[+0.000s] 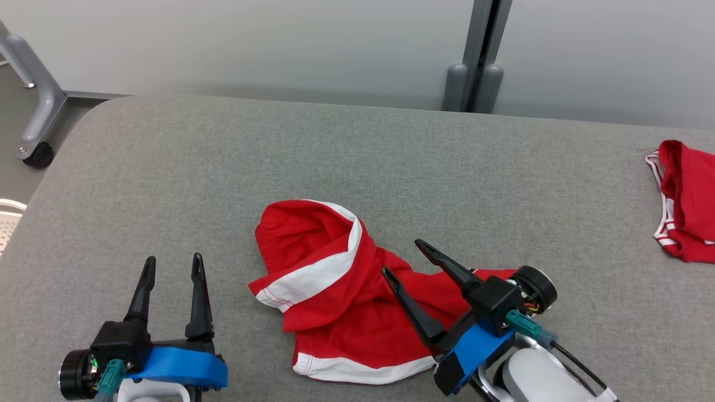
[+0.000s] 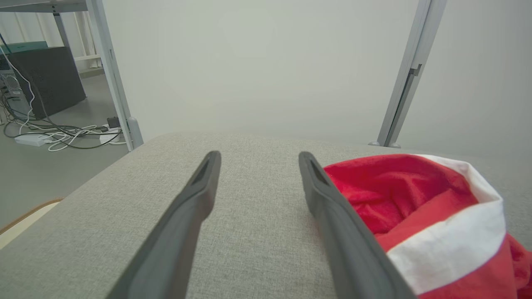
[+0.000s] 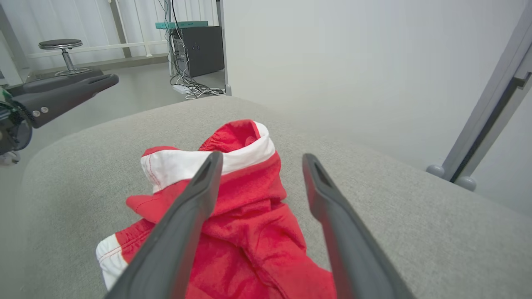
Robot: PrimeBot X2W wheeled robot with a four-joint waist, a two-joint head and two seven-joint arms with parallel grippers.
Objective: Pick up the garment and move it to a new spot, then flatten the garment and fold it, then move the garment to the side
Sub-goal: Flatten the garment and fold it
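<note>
We see the crumpled red, white-banded garment (image 1: 335, 301) on the woven grey table (image 1: 223, 156). Our left gripper (image 1: 173, 262) and right gripper (image 1: 402, 257) hold their jaws spread.

Table (image 1: 167, 162): grey fabric top
Second red garment (image 1: 690, 195): on table's right edge
Cables (image 2: 62, 133): on floor beside dark cabinet (image 2: 50, 79)

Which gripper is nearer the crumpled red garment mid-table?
Right. The right gripper is open over the garment, on its right side; the left gripper is open over bare table to its left.
</note>
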